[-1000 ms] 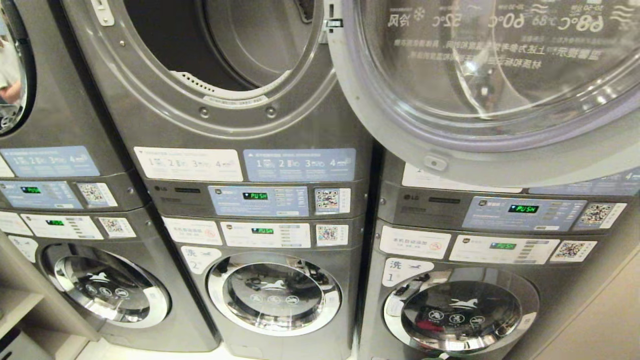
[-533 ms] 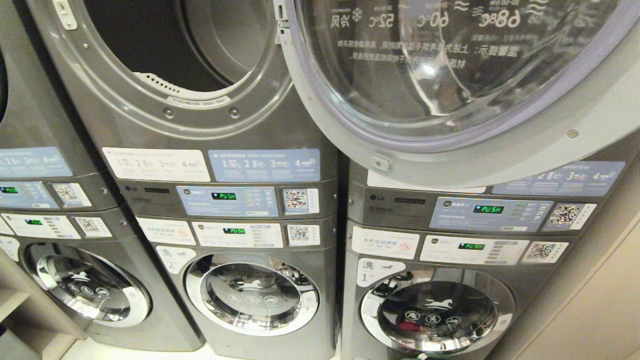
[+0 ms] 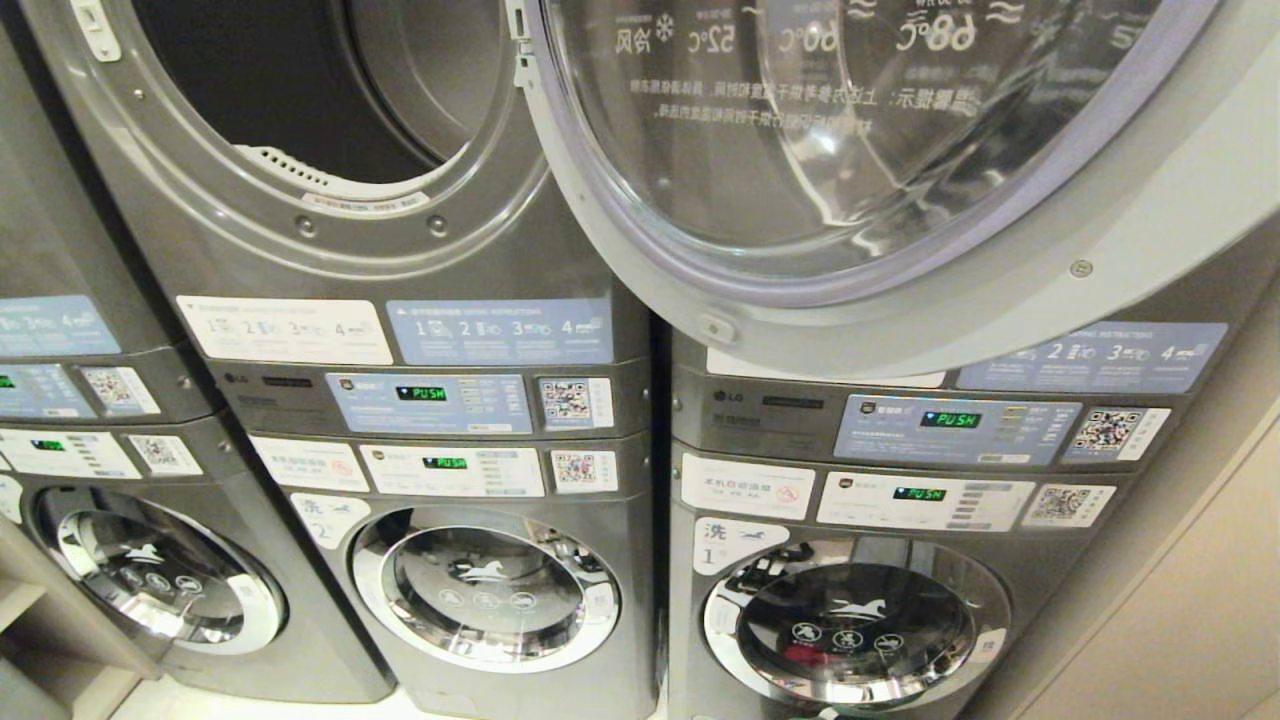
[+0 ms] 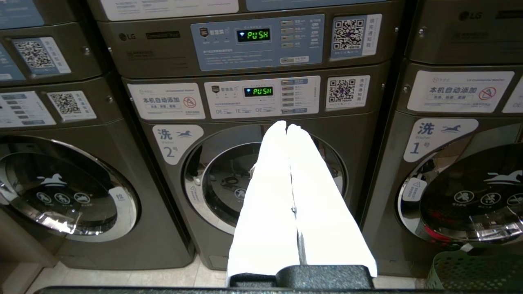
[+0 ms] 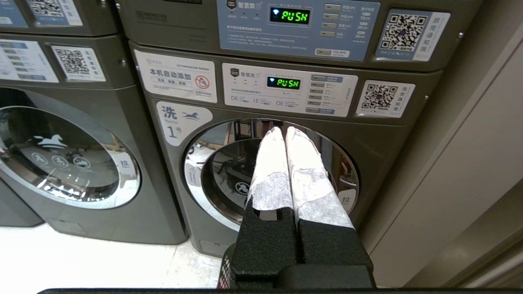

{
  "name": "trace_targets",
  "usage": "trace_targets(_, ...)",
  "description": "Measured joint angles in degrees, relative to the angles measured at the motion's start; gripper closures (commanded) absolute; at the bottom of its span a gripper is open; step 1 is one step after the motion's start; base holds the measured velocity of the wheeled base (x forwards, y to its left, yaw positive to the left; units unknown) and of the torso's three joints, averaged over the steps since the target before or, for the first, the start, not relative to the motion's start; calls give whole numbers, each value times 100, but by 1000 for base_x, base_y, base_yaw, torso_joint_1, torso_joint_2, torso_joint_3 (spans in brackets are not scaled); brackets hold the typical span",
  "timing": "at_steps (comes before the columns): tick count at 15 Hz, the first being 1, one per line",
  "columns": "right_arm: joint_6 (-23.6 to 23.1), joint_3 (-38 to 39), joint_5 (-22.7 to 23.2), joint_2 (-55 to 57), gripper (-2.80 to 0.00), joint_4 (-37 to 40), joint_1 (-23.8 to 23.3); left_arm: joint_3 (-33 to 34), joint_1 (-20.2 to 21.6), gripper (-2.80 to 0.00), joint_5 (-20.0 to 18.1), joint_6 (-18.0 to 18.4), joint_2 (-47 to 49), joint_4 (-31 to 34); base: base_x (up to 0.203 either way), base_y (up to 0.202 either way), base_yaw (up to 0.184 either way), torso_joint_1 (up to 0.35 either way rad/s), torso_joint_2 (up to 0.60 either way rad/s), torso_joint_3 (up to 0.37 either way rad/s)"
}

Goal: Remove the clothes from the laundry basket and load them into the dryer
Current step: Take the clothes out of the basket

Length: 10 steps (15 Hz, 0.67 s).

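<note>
The dryer [image 3: 330,250] is the upper machine of the middle stack; its round opening shows a dark drum. Its glass door [image 3: 850,150] is swung wide to the right, across the neighbouring stack. A corner of the green mesh laundry basket [image 4: 470,269] stands on the floor before washer 1; a bit of its mesh [image 5: 224,270] also shows under my right hand. The clothes are out of view. My left gripper [image 4: 286,124], white-wrapped, is shut and empty, facing washer 2. My right gripper [image 5: 284,130] is shut and empty, facing washer 1. Neither arm shows in the head view.
Three grey stacks stand side by side, with closed washer doors low down [image 3: 485,590] [image 3: 855,620]. Control panels [image 3: 430,400] read PUSH. A beige wall [image 3: 1190,600] bounds the right side. A shelf unit [image 3: 20,600] stands at far left. The floor [image 5: 81,261] is pale tile.
The whole head view has slid to the left, so the camera has moved rightward along the machines. Nothing among the machines has moved.
</note>
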Motion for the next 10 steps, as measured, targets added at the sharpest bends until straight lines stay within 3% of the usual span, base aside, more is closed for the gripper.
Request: trace_targets(10,7,0,-7,0,0,0,2,0,2,0,-1,-17,0,-2,0,0,0,-27,60,32)
